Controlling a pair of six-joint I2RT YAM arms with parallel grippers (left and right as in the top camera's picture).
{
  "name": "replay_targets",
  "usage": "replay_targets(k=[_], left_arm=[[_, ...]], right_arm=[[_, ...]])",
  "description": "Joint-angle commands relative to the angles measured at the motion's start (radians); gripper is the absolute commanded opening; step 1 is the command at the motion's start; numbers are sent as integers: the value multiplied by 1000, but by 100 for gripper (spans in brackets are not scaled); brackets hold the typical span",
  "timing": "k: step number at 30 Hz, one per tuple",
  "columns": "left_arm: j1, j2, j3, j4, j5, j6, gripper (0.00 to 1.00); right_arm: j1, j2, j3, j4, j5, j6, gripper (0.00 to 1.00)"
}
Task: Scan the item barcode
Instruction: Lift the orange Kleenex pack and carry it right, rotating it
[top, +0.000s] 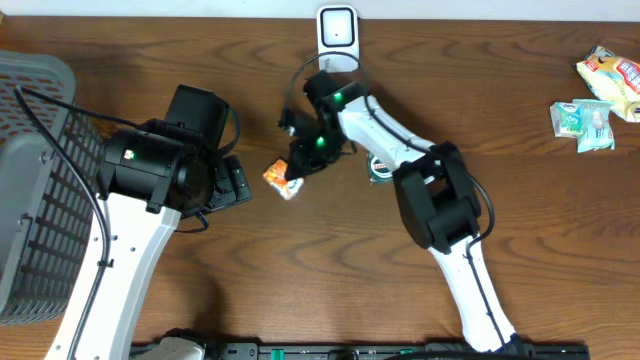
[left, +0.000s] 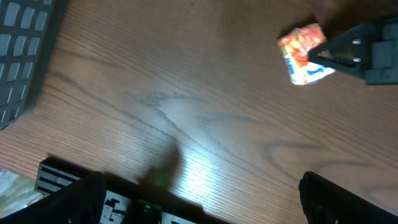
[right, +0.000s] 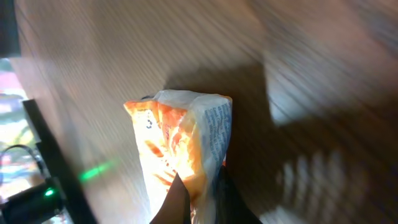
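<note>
Apparently packet (top: 281, 179) in right gripper (top: 298, 170)

The overhead view is sharp and evenly lit; the right wrist view blurs, with glare on the table (left: 205, 168).

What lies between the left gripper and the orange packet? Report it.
Only bare wooden table separates the open left gripper from the orange packet that the right gripper pinches; the left wrist view shows it.

Left arm (top: 125, 250) and right arm (top: 470, 280) are showing white shells and bulky black joints; black cables (top: 290, 90) are looping alongside, green lights (top: 338, 97) glowing near the black right tool (top: 298, 168).
</note>
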Motion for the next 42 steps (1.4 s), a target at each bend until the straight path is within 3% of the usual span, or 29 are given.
replay_targets(k=[1,4,13,25,42], left_arm=[[4,-5,5,-3,-3,-9,97],[4,-5,5,-3,-3,-9,97],[4,-5,5,-3,-3,-9,98],[4,-5,5,-3,-3,-9,97],[4,-5,5,-3,-3,-9,98]], right_arm=[[-74,-60,-11,-37,-51,8,1],[-117,-91,-11,-89,-143,-30,1],[-276,-98,-13,-265,-548,-399,1],[-400,-98,-13,-264,-817,-433,1],[-465,-98,-13,-262,-826,-429,1]])
